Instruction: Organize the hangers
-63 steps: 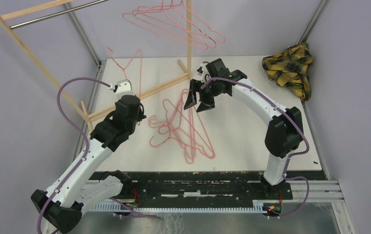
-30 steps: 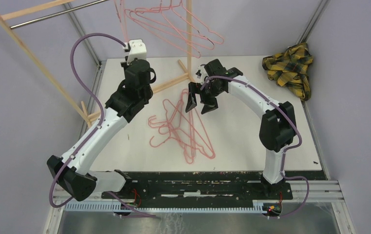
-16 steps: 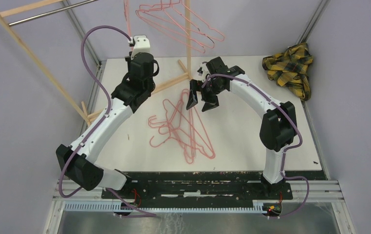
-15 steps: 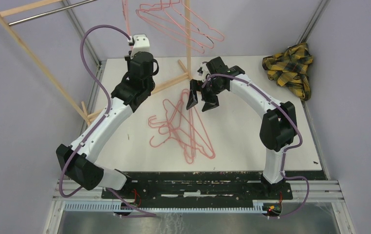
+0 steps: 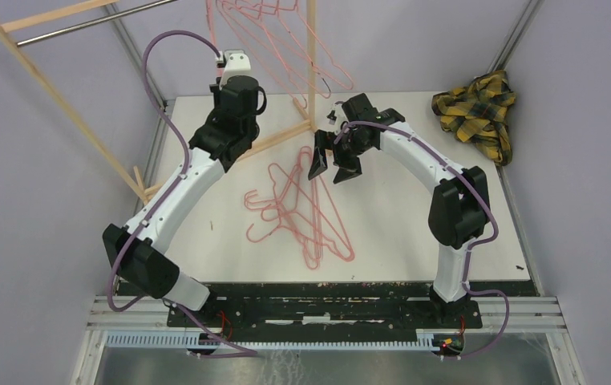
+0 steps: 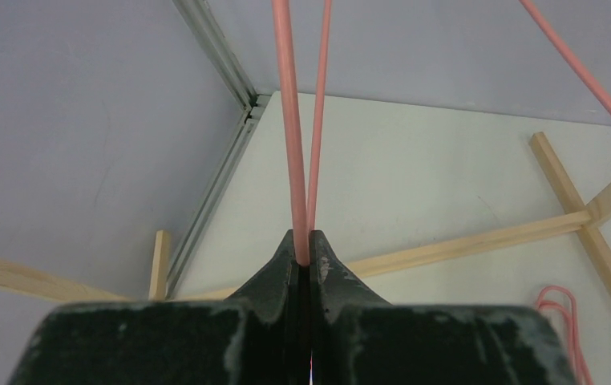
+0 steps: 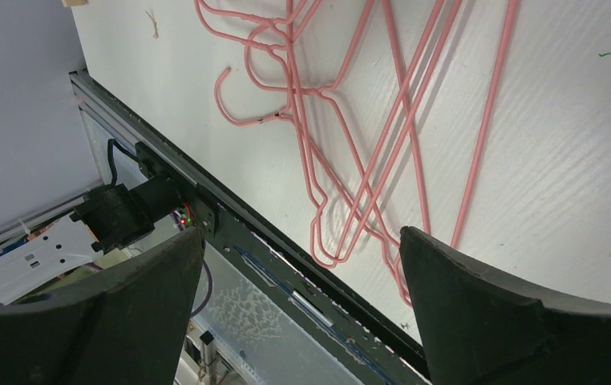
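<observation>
the left gripper (image 6: 303, 245) was clamped tight on a held hanger (image 6: 290, 120), two of its pink wires rising from between the fingers, raised high beside the rack (image 5: 54, 94) at the far left of the table (image 5: 414, 224). other hung hangers (image 5: 274, 44) dangled by the rack's upright post. the right gripper (image 5: 328, 164) hovered wide open, holding nothing, above the loose hangers (image 5: 302, 212), a tangled heap lying flat mid-table. a plaid cloth (image 5: 479, 112) sat crumpled in the far right corner
</observation>
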{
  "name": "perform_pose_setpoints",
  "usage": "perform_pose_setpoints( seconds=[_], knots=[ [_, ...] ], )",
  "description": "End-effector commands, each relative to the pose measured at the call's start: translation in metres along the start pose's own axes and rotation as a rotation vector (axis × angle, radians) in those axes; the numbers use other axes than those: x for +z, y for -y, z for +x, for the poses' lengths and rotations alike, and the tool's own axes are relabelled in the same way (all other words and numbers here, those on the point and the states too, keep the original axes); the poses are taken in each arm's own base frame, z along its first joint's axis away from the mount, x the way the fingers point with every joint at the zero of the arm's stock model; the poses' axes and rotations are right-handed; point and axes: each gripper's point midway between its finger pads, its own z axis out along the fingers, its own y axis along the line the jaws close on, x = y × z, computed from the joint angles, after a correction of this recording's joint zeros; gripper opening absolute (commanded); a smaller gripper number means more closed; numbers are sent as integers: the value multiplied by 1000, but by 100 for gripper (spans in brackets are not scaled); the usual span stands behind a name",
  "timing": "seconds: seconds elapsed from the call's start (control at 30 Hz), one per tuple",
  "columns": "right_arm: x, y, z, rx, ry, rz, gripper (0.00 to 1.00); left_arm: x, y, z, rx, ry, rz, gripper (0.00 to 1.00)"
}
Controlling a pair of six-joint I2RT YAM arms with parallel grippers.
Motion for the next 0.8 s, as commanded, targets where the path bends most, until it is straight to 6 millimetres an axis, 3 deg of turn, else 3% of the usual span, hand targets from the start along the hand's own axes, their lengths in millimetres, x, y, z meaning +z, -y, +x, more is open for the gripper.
perform_pose_setpoints(
  seconds=[0.0,0.23,0.4,0.77],
  knots=[
    [-7,-6,-6,-15,27,-36,100,6,9,-12,-40,-28,12,3],
    [-8,0,-5,-1,30,-35,100,11,34,-3,-7,-77,107,3],
    [-5,2,-5,7,26,-35,100,12,66,7,26,-120,237,3],
    [-8,0,-7,2,24,-37,100,21,127,4,40,-128,398,3]
  ],
)
